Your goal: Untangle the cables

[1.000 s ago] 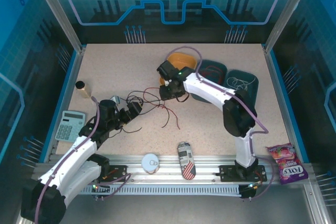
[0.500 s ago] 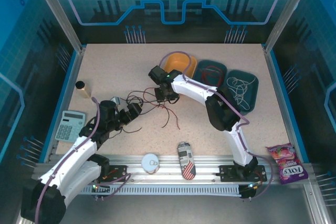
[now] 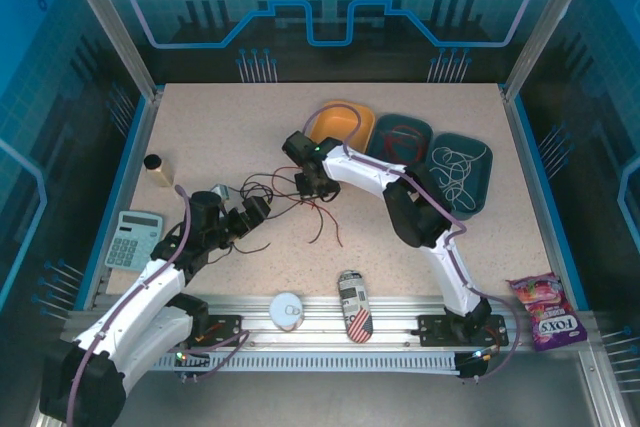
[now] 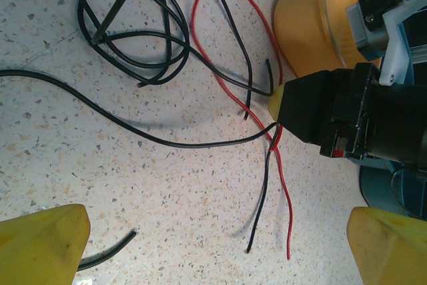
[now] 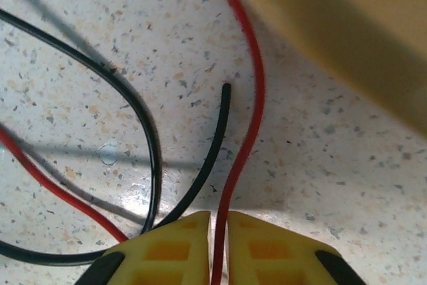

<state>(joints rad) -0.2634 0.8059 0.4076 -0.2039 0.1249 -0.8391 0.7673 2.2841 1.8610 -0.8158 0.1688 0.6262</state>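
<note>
The cables lie in a loose tangle at mid-desk, between the two pincers, its long axis running left to right. From its right end, free ends trail toward the near edge. The right pincer sits at the right end of the tangle, clenched on the red cable, which passes up through the thin slit between its yellow fingers and on beside the bowl. A black cable curves past just left of it, and a short black end points away from the fingers, close to the red one. The left pincer is released, jaws spread wide, at the left end of the tangle, well above the desk. An orange bowl stands just beyond the right pincer, crowding it on the far side. Right of the bowl are two green trays, the right one holding a looped white cable. A calculator lies near the left edge and a can at the near edge.
</note>
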